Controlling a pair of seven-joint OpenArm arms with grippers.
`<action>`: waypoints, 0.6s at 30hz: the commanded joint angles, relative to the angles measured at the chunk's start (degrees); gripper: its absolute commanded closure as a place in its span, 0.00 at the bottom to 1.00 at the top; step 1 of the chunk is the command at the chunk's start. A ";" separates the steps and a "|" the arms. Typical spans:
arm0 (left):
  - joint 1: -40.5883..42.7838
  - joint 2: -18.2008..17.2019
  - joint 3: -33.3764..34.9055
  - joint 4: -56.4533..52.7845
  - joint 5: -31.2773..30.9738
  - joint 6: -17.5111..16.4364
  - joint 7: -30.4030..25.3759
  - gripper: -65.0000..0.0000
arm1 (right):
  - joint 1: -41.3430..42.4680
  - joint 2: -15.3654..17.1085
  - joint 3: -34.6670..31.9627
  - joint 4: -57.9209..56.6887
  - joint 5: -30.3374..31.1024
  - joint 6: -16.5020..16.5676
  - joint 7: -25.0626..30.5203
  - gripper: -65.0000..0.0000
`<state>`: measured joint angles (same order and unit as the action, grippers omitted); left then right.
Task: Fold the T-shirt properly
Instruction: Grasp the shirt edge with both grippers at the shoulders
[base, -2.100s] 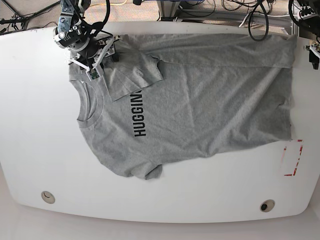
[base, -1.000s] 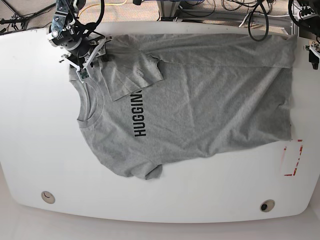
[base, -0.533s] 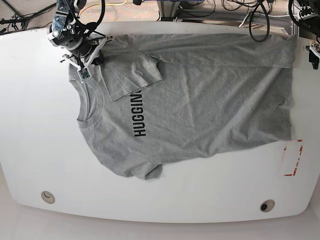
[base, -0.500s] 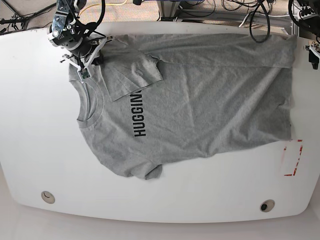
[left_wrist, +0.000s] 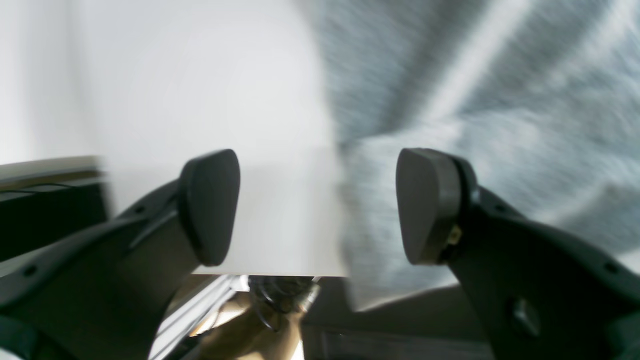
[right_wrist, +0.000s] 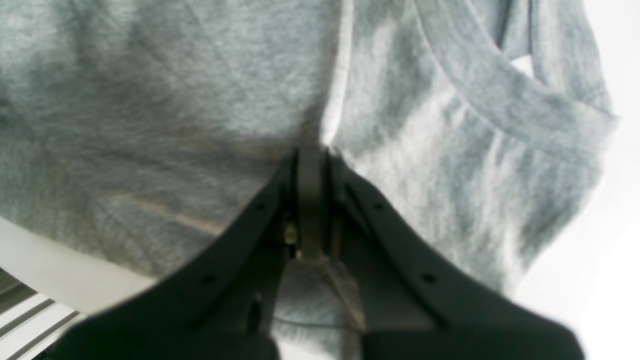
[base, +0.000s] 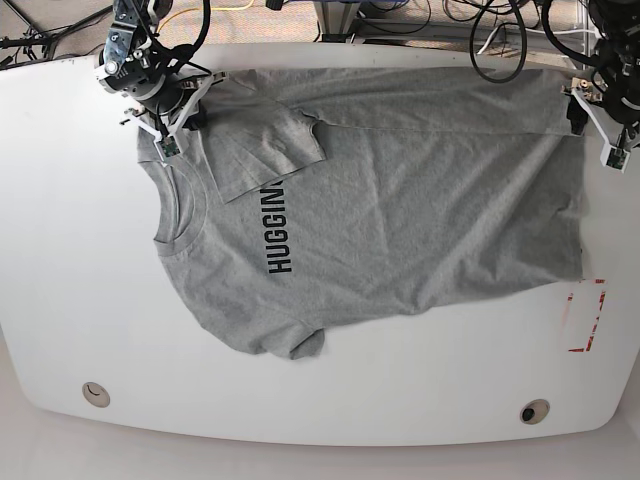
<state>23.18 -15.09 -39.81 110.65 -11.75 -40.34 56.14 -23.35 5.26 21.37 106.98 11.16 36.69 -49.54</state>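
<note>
The grey T-shirt (base: 400, 200) lies spread on the white table (base: 60, 250), collar to the left, hem to the right, black lettering across the chest. One sleeve is folded over onto the chest. My right gripper (base: 176, 118) is at the far-left shoulder, shut on a pinch of the shirt's cloth (right_wrist: 150, 100); the right wrist view shows its jaws (right_wrist: 311, 155) pressed together on the fabric beside the collar band. My left gripper (base: 597, 128) hovers at the far-right hem corner, open; in the left wrist view its fingertips (left_wrist: 320, 205) straddle the edge of the T-shirt (left_wrist: 500, 100), which is blurred.
A red-outlined rectangle (base: 585, 318) is marked on the table's right side. Two round holes (base: 95, 393) (base: 534, 411) sit near the front edge. Cables (base: 480, 20) and stands crowd the space beyond the far edge.
My left arm has swung in from the far right edge over the shirt's hem corner. My right gripper has closed on the shoulder cloth and stayed in place.
</note>
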 joint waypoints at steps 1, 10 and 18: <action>-0.28 -0.86 0.65 0.69 -0.52 0.34 -0.97 0.29 | 0.10 0.50 0.22 1.20 0.75 0.37 0.97 1.00; -0.28 -0.95 1.70 -5.99 -0.96 0.34 -1.15 0.19 | 0.28 0.41 0.22 1.20 0.75 0.37 1.06 1.00; -1.51 -1.04 1.53 -9.77 -0.96 0.34 -1.85 0.19 | 0.45 -0.55 0.22 1.20 0.75 0.46 1.06 1.00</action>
<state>22.59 -15.11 -37.76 101.01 -12.34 -40.10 55.55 -23.07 4.38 21.37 106.98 11.14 36.69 -49.54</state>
